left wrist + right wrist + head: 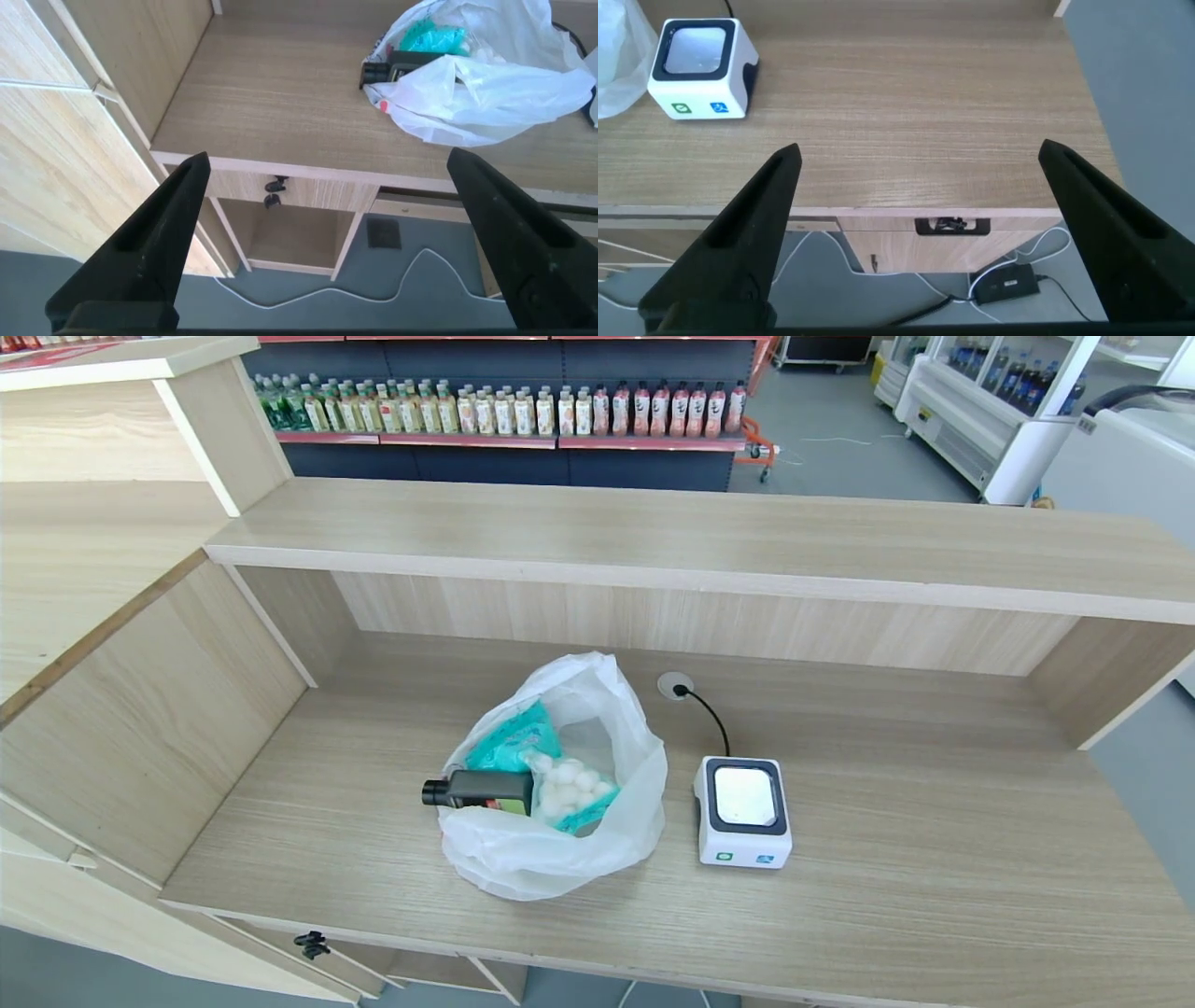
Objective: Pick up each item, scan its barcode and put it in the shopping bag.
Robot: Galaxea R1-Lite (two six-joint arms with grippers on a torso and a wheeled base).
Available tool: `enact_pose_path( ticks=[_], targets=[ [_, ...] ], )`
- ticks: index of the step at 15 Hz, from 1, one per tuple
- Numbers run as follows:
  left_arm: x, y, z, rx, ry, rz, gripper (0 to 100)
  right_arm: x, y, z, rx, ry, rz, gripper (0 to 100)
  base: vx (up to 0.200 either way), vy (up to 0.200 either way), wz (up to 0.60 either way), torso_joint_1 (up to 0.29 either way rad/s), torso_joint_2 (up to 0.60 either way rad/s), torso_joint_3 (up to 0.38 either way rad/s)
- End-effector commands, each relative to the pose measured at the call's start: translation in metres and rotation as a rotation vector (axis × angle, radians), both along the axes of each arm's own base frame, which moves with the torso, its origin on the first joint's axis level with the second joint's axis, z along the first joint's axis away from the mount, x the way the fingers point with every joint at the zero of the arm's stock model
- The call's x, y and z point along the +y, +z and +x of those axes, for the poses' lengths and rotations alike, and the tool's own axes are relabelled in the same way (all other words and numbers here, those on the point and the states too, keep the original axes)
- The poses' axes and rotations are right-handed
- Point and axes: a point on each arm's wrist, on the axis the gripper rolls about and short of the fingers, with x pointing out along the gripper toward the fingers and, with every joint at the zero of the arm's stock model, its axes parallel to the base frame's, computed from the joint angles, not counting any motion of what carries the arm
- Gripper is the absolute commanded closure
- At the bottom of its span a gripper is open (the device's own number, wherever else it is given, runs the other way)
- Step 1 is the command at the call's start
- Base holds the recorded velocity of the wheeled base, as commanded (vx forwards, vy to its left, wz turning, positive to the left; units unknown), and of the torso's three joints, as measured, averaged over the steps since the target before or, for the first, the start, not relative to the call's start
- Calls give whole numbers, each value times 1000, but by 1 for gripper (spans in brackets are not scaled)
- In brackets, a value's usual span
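Shopping bag (523, 863): I see a thin white plastic bag lying on the wooden counter (934, 859), left of the middle, with its mouth open upward.
Inside the bag, bottle (481, 791): a dark bottle with a black cap lies on its side. The cap end sticks out over the rim toward my left.
Inside the bag, teal packet (518, 742): it lies behind the bottle, against the far wall of the bag.
Inside the bag, white balls (568, 789): a clear pack of small white round pieces touches the base of the bottle. I cannot tell if this pack and the teal packet are one item.
Barcode scanner (743, 810): a white box with a dark-framed window facing up. It stands just beside the bag on its right, with a small gap between them.
Cable (711, 717): it goes from the scanner to a round hole in the counter behind it.
Left gripper (329, 168): the fingers are spread wide and hold nothing. It hangs before the counter's front edge, near the bag.
Right gripper (920, 154): the fingers are also spread wide and empty. It is before the front edge, to the right of the scanner.
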Motion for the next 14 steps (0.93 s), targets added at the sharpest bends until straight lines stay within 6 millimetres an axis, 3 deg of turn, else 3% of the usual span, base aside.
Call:
enact_pose_path(
  ticks=[1,6,11,14],
  targets=[
    [0,0,0,0,0,1,0,0,0,0,3,0,3,0,0,0,0,0,0,0],
    [0,0,0,0,0,4,0,0,0,0,-4,-2,42,0,0,0,0,0,0,0],
    [0,0,0,0,0,4,0,0,0,0,-7,-2,43,0,200,0,0,-1,0,0],
    [0,0,0,0,-1,1,0,0,0,0,-7,-2,46,0,0,0,0,0,0,0]
  ],
)
